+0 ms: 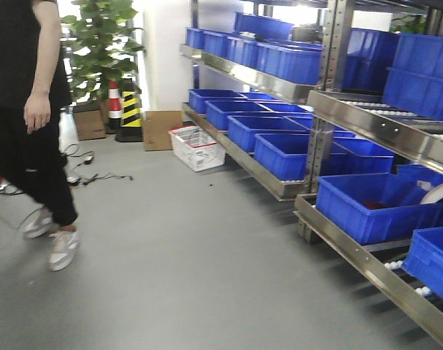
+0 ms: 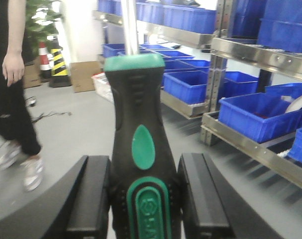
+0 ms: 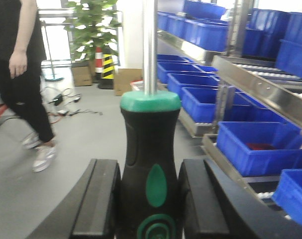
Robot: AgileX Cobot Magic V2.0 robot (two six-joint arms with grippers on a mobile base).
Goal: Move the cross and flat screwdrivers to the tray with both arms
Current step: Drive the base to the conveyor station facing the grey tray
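Note:
My left gripper (image 2: 144, 199) is shut on a screwdriver (image 2: 138, 144) with a black-and-green handle; its metal shaft points up and away from me. In the right wrist view a second, like screwdriver (image 3: 151, 149) stands upright the same way, with my right gripper (image 3: 150, 204) shut on its handle. Both black fingers press against each handle's sides. Which one is cross and which flat cannot be told, as both tips are cut off at the top. The tray is out of view. Neither gripper shows in the front view.
A person (image 1: 28, 124) in black walks across the grey floor on the left. Metal racks with blue bins (image 1: 367, 204) line the right side. At the back stand a potted plant (image 1: 104, 44), a striped cone (image 1: 130, 109), cardboard boxes (image 1: 161, 130) and a white basket (image 1: 197, 147). Cables (image 1: 90, 175) lie on the floor.

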